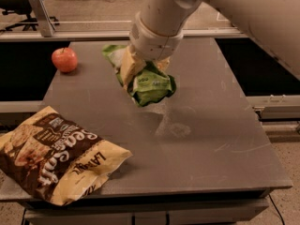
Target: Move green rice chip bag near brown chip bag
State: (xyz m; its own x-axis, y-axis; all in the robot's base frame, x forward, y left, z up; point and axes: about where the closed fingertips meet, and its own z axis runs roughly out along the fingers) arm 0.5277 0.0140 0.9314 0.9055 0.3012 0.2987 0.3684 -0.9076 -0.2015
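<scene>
Bright green rice chip bag (pixel 150 86) with white patches, clasped by the cream-white gripper (pixel 146 69) above the grey table (pixel 211 125), rear centre; brown chip bag (pixel 56 156), dark brown and cream-yellow, white lettering; red apple (pixel 64 59).

The middle of the counter's far half is occupied by the gripper (pixel 146 71), clamped around the green rice chip bag (pixel 152 84), with the arm above the far edge. The near left corner is covered by the brown chip bag (pixel 56 158), and the far left corner is blocked by a red apple (pixel 64 59). Open counter (pixel 215 125) is left along the right edge and between the two bags
</scene>
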